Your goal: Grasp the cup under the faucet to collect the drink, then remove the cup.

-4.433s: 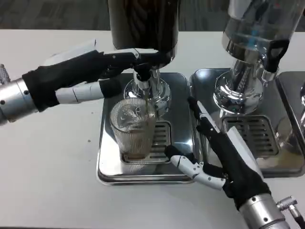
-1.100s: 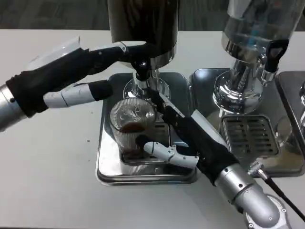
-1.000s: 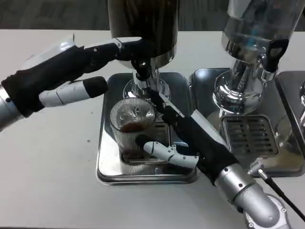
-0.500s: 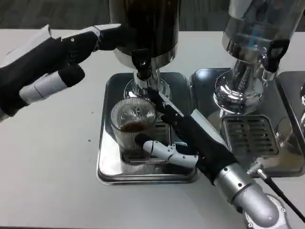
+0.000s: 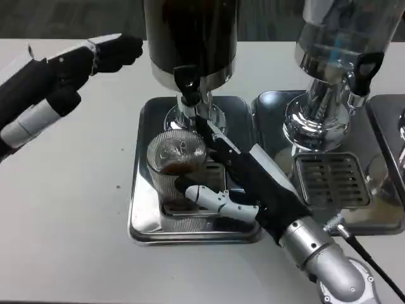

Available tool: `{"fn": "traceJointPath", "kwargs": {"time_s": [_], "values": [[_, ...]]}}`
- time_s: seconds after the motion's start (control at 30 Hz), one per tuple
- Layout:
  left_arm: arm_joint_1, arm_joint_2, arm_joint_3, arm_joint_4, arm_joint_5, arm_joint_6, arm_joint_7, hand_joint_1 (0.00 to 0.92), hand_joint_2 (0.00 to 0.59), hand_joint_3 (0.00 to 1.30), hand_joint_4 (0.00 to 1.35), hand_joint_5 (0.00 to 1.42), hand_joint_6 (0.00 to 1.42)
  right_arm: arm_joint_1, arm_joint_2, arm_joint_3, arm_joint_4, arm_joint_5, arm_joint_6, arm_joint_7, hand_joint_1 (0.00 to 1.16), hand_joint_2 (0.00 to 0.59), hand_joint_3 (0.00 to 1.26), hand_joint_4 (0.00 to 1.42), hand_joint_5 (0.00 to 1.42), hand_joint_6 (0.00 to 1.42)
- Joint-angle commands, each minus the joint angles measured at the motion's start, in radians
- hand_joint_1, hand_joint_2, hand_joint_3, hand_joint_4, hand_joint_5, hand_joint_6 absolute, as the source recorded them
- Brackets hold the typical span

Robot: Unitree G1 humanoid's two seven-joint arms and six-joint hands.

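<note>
My right hand [image 5: 253,183] reaches in from the lower right and is open around the cup [image 5: 177,171], not yet gripping it. Its thumb [image 5: 212,199] lies across the cup's near side, low down, and its other fingers [image 5: 218,142] run along the cup's right side toward the back. The right forearm [image 5: 323,269] leaves the frame at the bottom right corner, with a black cable [image 5: 373,256] beside it.

The cup is ribbed clear glass, upright, with a little brown drink in the bottom. It stands on the left tray [image 5: 142,221], partly on the grate [image 5: 212,174], directly under the faucet [image 5: 188,92] of the dark dispenser [image 5: 190,38].

My left hand [image 5: 57,82] is at the upper left over the counter [image 5: 63,221], well apart from the faucet and the cup. It holds nothing. Its upper fingers point right toward the dispenser, the thumb lies below them, and there is a gap between them.

To the right stands a second dispenser [image 5: 335,57] with a clear tank and a black tap [image 5: 357,73], on its own tray [image 5: 392,221] with a grate [image 5: 332,180].
</note>
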Motion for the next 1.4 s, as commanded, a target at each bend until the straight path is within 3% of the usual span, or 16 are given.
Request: {"fn": "traceJointPath", "kwargs": {"time_s": [0.03,0.87,1.03,1.27,1.4], "values": [[0.044,0.006,0.018,0.03,0.007,-0.02,0.022,0.0,0.089,0.2,0.16,0.14,0.14,-0.013,0.002,0.003,0.007,-0.009,0.002,-0.012,0.55,0.221,0.0,0.0,0.0,0.03],[0.16,0.007,0.029,0.061,0.009,-0.039,0.051,0.0,0.102,0.24,0.18,0.14,0.14,-0.041,0.012,0.027,0.094,-0.038,-0.006,-0.029,0.56,0.209,0.0,0.0,0.0,0.02],[0.169,0.011,0.033,0.064,0.006,-0.033,0.052,0.0,0.106,0.26,0.18,0.14,0.14,-0.053,0.007,0.044,0.09,-0.085,0.015,-0.048,0.58,0.192,0.0,0.0,0.0,0.02],[0.18,0.011,0.036,0.061,0.008,-0.029,0.056,0.0,0.119,0.27,0.2,0.14,0.14,-0.05,0.017,0.075,0.04,-0.176,0.097,-0.107,0.6,0.193,0.0,0.0,0.0,0.05],[0.186,0.01,0.035,0.057,0.007,-0.026,0.057,0.0,0.125,0.28,0.2,0.15,0.14,-0.05,0.022,0.082,0.042,-0.167,0.102,-0.104,0.6,0.194,0.0,0.0,0.0,0.06]]}}
